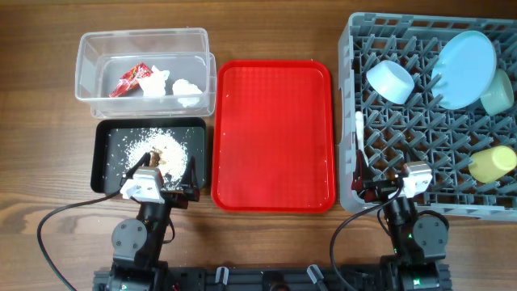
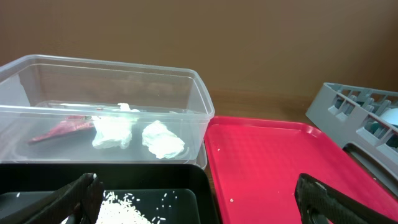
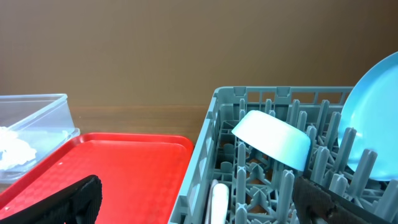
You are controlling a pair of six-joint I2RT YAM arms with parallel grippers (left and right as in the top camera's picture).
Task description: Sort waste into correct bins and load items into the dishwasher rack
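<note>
The clear tub [image 1: 89,56] at back left holds the red wrapper [image 1: 129,78] and white tissue pieces [image 1: 170,85]; they also show in the left wrist view [image 2: 112,132]. The black tray [image 1: 109,179] holds rice scraps [image 1: 157,145] with brown lumps. The grey rack [image 1: 355,97] at right holds the pale blue plate [image 1: 464,69], pale blue bowl [image 1: 390,81], mint bowl [image 1: 498,91], yellow cup [image 1: 493,163] and white cutlery [image 1: 359,133]. My left gripper [image 2: 199,202] is open over the black tray's near right corner. My right gripper [image 3: 199,202] is open over the rack's near left edge.
The flat red tray [image 1: 273,133] lies between the bins and the rack, with a few stray grains on it [image 2: 232,200]. Wooden table surface surrounds everything. Cables run from both arm bases along the front edge.
</note>
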